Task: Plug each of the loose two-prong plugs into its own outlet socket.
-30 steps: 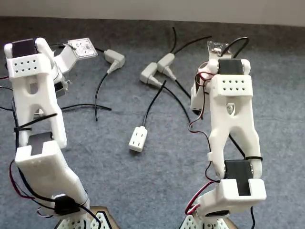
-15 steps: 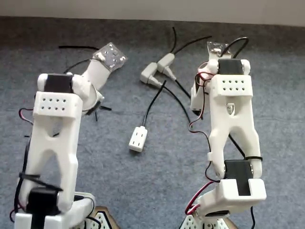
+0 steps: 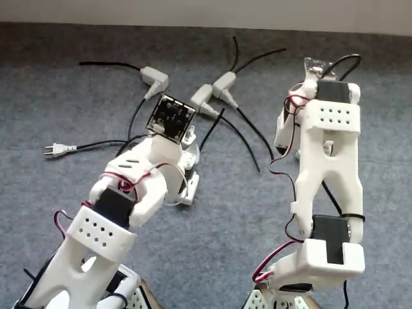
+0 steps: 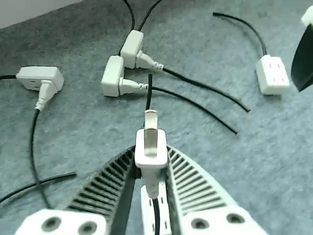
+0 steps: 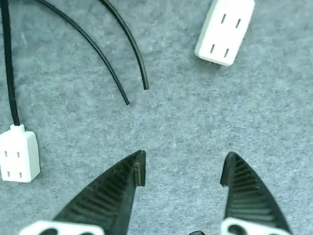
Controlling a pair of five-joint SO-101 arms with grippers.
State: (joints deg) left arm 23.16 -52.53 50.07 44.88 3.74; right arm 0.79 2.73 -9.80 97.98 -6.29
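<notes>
left gripper (image 4: 150,152) looks clamped on a two-prong plug above the white block outlet socket (image 4: 150,139) mid-tabletop; right gripper (image 5: 185,155) hangs spread apart. carrying step, probably. next, the black-corded two-prong plug (image 3: 51,150) in the left gripper needs lining up with the socket's slots.

The left arm (image 3: 138,187) leans over a white outlet socket (image 3: 190,188) on the grey tabletop (image 3: 64,84). A loose two-prong plug (image 3: 55,150) lies well apart.

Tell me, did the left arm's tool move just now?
Yes. The left tool swung right, from the far-left corner to the middle socket.
</notes>
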